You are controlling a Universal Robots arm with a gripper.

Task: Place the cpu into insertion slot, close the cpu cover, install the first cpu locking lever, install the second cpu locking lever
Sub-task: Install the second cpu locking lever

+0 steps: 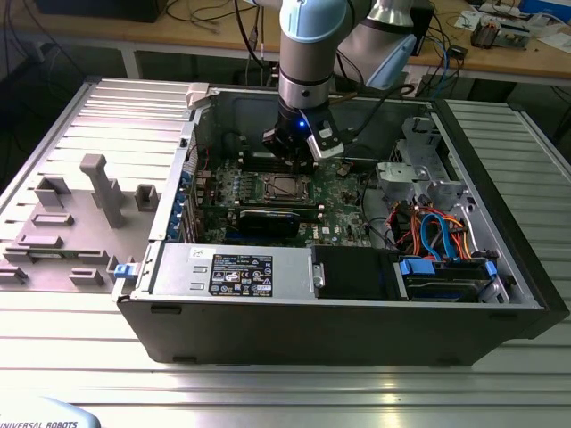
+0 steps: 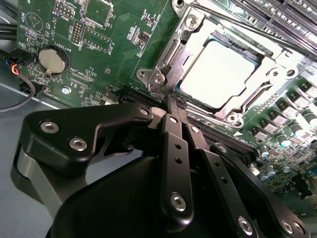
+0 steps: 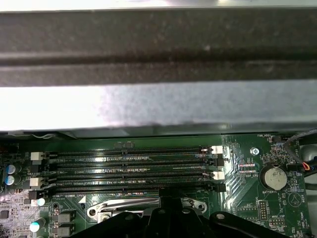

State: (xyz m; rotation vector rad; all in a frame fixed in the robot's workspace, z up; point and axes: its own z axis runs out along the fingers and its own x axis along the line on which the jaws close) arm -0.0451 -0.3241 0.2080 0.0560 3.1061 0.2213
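Pincer: in the second wrist view the gripper [image 2: 171,101] has its two black fingers [image 2: 176,148] pressed together into one narrow tip, and nothing is held between them.
Contact: the tip is at the corner of the cpu cover [image 2: 171,54], touching or almost touching the metal there; I cannot tell which.
Cpu: the cpu [image 2: 220,72] lies flat inside the insertion slot [image 2: 237,116], and its pale metal top shows through the window of the cover.
Cover: the frame plate is already lowered over the chip and looks closed.
Lever: a thin steel locking lever [image 2: 233,22] runs along the far side of the socket; whether it is hooked down I cannot say.
Step in hand: I judge that the chip and the cover are done and the work is now at the first locking lever.
What the move calls for: I think a steady push with the closed tip, kept on the thin rod so that it does not slip onto the board.
Arm pose: in the exterior view the arm [image 1: 308,45] comes down nearly vertical into the open computer case [image 1: 357,321], with the wrist low over the socket.
Farther: in the first wrist view the memory slots [image 3: 133,168] lie beyond the socket, and the coin battery [image 3: 274,177] is beside them.
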